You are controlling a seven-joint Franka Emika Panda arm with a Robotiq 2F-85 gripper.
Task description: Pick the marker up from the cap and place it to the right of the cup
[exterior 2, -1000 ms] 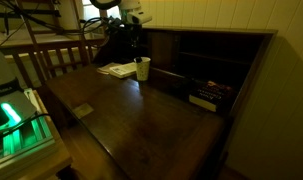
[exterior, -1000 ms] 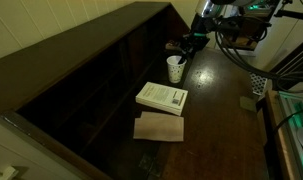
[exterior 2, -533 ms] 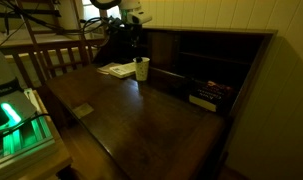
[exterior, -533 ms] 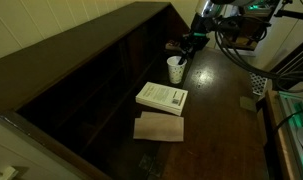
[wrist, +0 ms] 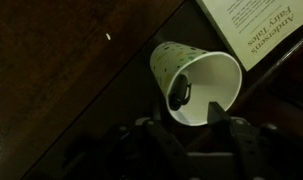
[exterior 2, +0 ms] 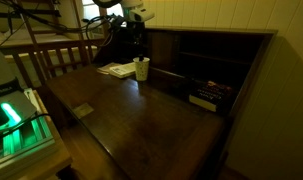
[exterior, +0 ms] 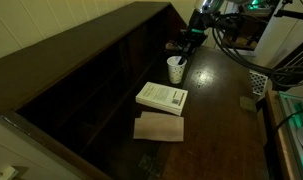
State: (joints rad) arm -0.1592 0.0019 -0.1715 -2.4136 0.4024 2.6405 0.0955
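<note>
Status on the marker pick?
Gripper above cup, looks open. Marker inside cup, not gripped. Book close beside cup.

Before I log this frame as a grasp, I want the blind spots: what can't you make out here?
- Gripper, open or shut: part open, though the bottom of the wrist view is dark, and it is small and dim in both exterior views.
- Marker: the wrist view shows only a dark end inside the cup; the cup wall hides the rest.
- Gripper touching marker: cannot tell.
- Book: cut off by the wrist view's top and right edges.
</note>
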